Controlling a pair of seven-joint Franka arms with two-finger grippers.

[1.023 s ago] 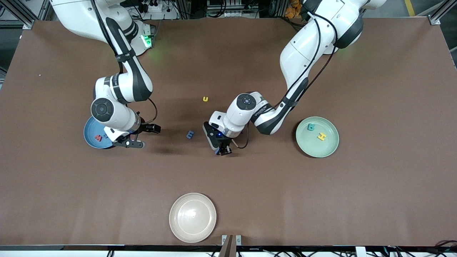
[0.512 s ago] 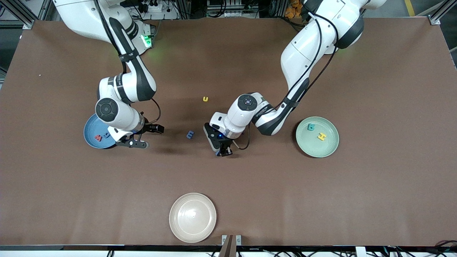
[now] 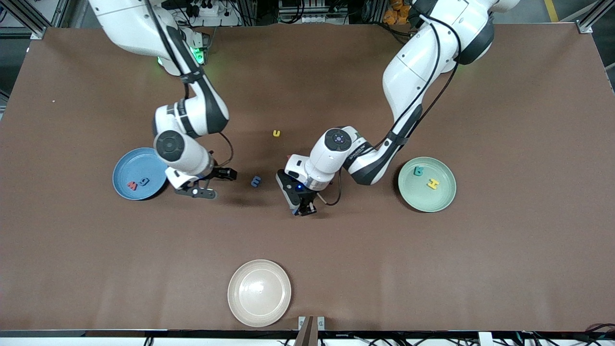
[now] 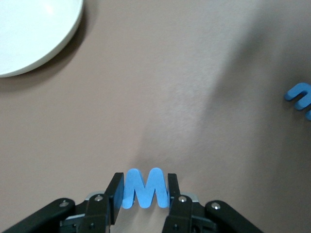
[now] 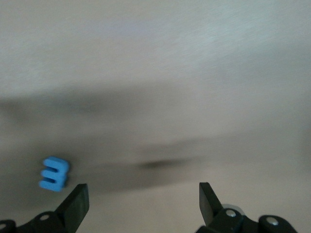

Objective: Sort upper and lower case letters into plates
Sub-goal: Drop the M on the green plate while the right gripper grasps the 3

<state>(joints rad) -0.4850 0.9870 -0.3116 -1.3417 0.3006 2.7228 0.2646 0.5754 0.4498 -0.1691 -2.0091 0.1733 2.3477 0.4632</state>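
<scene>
My left gripper [image 3: 303, 210] is shut on a blue capital M [image 4: 146, 188] and holds it low over the bare table. My right gripper [image 3: 215, 184] is open and empty, between the sky blue plate [image 3: 126, 166] and a small blue letter [image 3: 256, 181], which also shows in the right wrist view [image 5: 53, 174]. The blue plate holds a red letter [image 3: 131, 185] and a blue letter [image 3: 144, 181]. The mint green plate [image 3: 432, 201] holds a teal letter [image 3: 419, 170] and a yellow H [image 3: 433, 183]. A yellow u [image 3: 276, 133] lies alone, farther from the front camera.
A cream-white plate [image 3: 259, 293] sits near the table's front edge; it also shows in the left wrist view [image 4: 29, 34]. The brown table [image 3: 504, 264] is wide.
My right gripper has moved off the sky blue plate toward the small blue letter, uncovering the plate. My left gripper has shifted slightly with the blue M still in it.
</scene>
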